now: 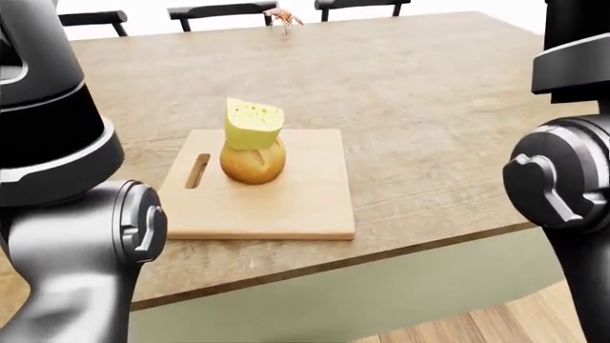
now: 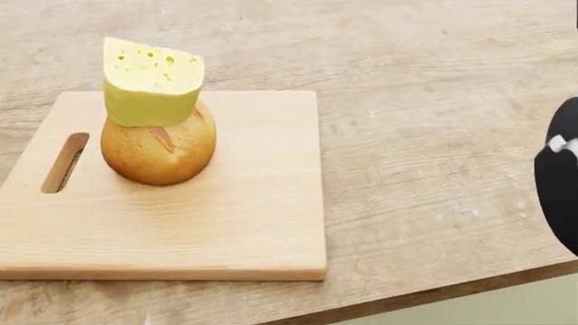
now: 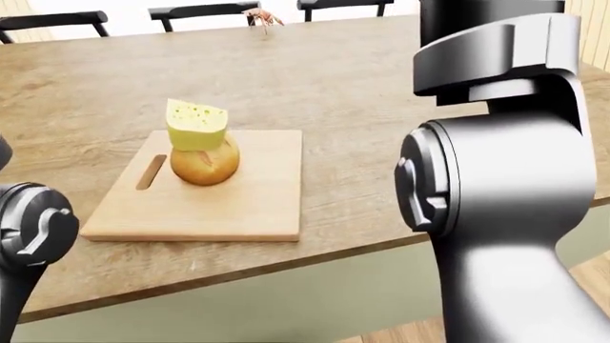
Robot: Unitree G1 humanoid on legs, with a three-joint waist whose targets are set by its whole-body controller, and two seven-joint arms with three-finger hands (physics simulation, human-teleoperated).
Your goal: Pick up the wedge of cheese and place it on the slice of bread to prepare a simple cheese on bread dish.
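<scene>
The pale yellow, hole-pitted wedge of cheese [image 2: 151, 82] sits on top of the round golden-brown bread [image 2: 158, 150], which looks more like a small loaf than a flat slice. Its green-yellow rind side faces the camera and it leans slightly left, but it rests squarely enough on the crown to stand with nothing holding it, so the placing looks done.

The bread stands on the left part of a light wooden cutting board [image 2: 253, 223], just right of the board's handle slot [image 2: 65, 162]. The board gives it a flat, level seat, well in from every board edge.

The board lies on the wide wood-grain tabletop [image 1: 429, 107], its near edge close to the tabletop's near edge. To the right and far side the tabletop is bare, leaving plenty of open room. A small reddish object [image 1: 281, 17] sits at the far edge, too small to identify, and dark chair backs [image 1: 217, 10] line the far side.

Only the dark grey arm joints show, left [image 1: 76, 214] and right [image 3: 495, 193], raised well apart from the stack. Neither hand is in view, so their opening cannot be told; nothing is seen in their grip.
</scene>
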